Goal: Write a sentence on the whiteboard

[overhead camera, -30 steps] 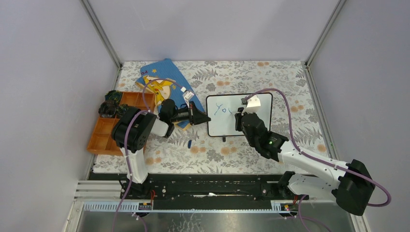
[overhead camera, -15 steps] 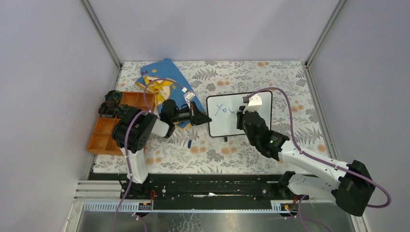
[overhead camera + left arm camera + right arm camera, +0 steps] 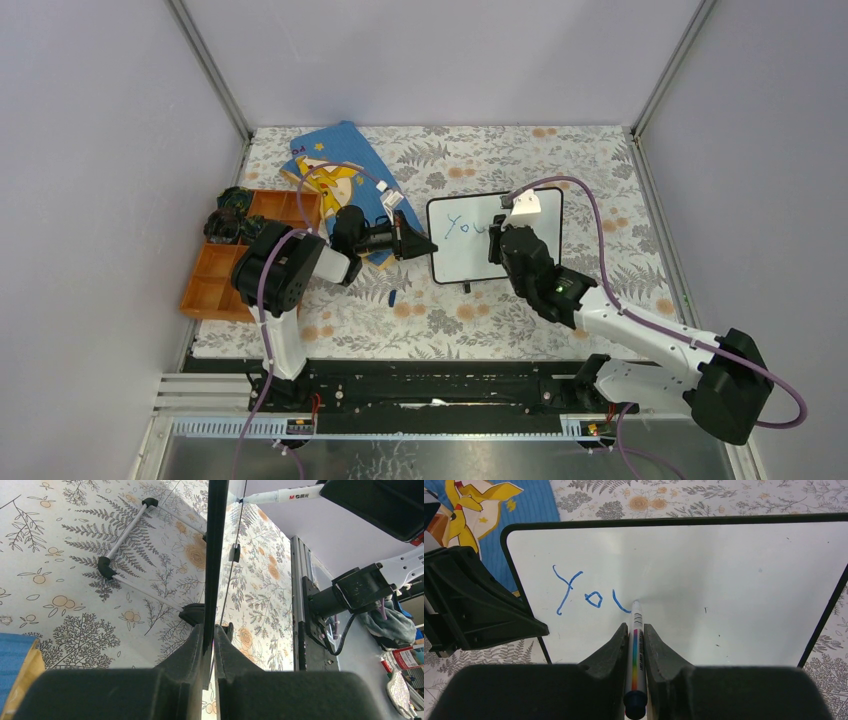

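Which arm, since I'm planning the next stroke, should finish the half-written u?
Right. The right jaws hold the marker, tip on the whiteboard at the unfinished u. The left jaws clamp the whiteboard's edge, steadying it.

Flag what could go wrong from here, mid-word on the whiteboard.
1. The left gripper pinches only a thin edge of the whiteboard; pen pressure could twist or slip it.
2. The marker sits tip-down mid-"u" in the right gripper; any board shift would skew the sentence.

Bright, even, diffuse light; faint sheen on the whiteboard [image 3: 734,590]; soft-focus wrist-view foregrounds.
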